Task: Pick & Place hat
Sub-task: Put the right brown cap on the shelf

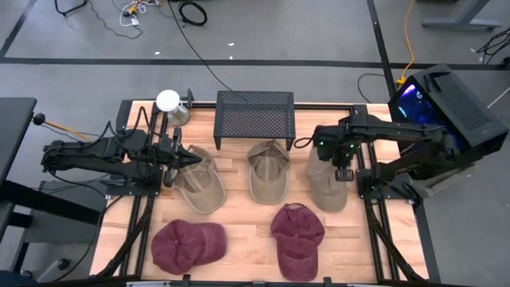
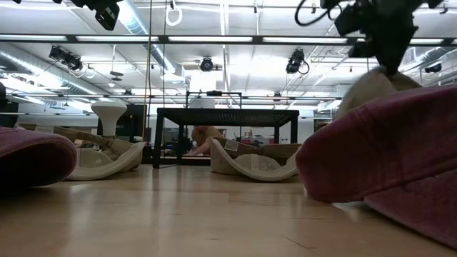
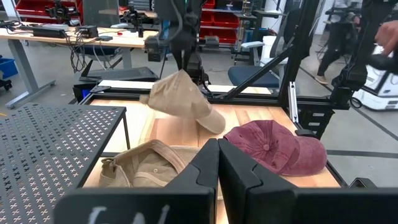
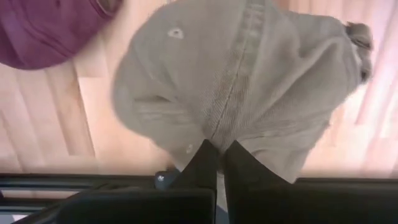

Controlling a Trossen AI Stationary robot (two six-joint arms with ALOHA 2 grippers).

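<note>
The right gripper (image 4: 217,152) is clamped shut on the crown fabric of a tan hat (image 4: 249,81), which hangs lifted off the table (image 1: 239,239) at its right side, brim drooping. The pinch takes only a fold of cloth, so the carry should go slowly and level, with the hat kept high enough to clear the two maroon hats (image 1: 296,239) in front; where it should land is not evident, though the black perforated rack (image 1: 255,114) at the back edge looks the likeliest spot, and its top carries nothing. The left gripper (image 1: 182,158) waits closed and empty over the left tan hat (image 1: 201,185). A third tan hat (image 1: 268,171) lies upturned mid-table, its hollow seemingly empty, though the view inside is poor.
</note>
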